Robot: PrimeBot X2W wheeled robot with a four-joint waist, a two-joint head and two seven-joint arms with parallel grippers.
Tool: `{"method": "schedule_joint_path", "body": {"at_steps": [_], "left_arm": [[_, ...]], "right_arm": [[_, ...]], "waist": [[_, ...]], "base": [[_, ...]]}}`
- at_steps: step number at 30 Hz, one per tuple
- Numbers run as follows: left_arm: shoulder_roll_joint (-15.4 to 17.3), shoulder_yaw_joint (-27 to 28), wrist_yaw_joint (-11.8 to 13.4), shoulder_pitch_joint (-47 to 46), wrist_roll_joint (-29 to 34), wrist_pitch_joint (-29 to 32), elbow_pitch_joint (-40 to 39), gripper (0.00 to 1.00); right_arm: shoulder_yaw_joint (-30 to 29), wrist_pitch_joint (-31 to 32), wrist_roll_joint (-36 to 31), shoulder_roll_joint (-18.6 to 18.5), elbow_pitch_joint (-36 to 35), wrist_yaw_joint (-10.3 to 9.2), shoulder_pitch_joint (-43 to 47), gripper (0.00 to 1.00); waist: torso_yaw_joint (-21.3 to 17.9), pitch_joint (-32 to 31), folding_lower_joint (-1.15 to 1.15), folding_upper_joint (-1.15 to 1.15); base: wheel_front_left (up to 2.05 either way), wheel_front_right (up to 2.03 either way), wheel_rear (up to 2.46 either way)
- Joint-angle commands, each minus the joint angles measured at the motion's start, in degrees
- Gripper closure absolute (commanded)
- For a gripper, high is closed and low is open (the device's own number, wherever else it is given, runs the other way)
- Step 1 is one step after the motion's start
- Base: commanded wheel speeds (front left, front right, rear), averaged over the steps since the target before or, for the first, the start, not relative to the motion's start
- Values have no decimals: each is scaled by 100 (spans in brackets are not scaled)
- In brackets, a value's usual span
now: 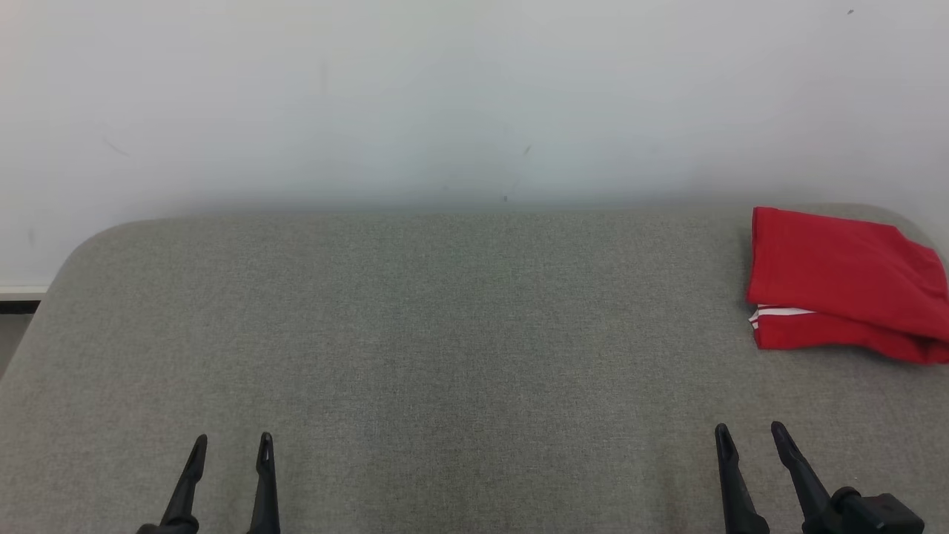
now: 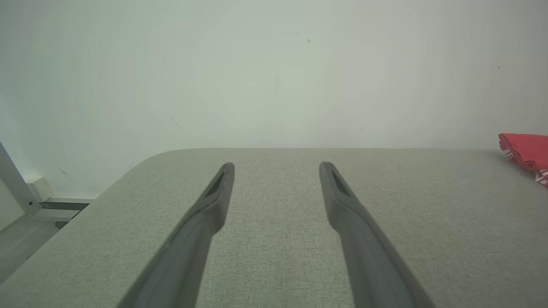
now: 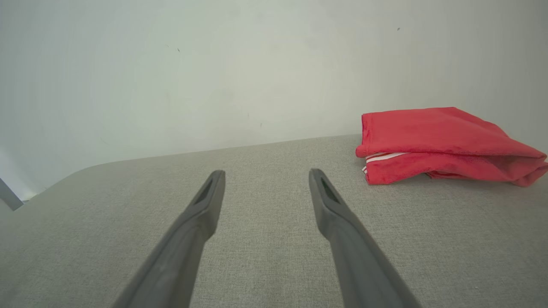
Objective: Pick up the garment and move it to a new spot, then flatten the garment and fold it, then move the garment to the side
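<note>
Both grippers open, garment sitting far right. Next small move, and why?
Probably draw both grippers back and close them: the red garment already lies folded at the far right of the table, ungripped.

Text on folded red fabric garment with white stripes (image 1: 845, 274): none readable.
Text on grey woven table surface (image 1: 445, 334): none readable.
Text on pale plain wall (image 1: 445, 89): none readable.
</note>
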Motion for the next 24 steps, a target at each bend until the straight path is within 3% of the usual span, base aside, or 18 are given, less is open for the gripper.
{"method": "schedule_joint_path", "body": {"at_steps": [1, 10, 11, 15, 24], "left_arm": [[31, -10, -20, 60, -72, 16, 26, 0], [84, -76, -6, 62, -66, 103, 66, 0], [67, -78, -10, 5, -10, 104, 57, 100], [14, -85, -10, 41, -67, 143, 261, 100], [-58, 71, -94, -99, -1059, 394, 344, 100]], "right_arm": [[-22, 10, -38, 28, 16, -15, 39, 0], [-54, 10, -35, 74, 83, -15, 33, 0], [-44, 0, -10, 57, 80, -1, 1, 100], [-28, 6, 60, 62, 269, 0, 55, 100], [-80, 161, 1076, 33, 370, -1, -117, 100]], "waist": [[0, -12, 0, 0], [2, -11, 0, 0], [3, -12, 0, 0], [1, -10, 1, 0], [-5, 11, 1, 0]], "base": [[0, 0, 0], [0, 0, 0], [0, 0, 0], [0, 0, 0], [0, 0, 0]]}}
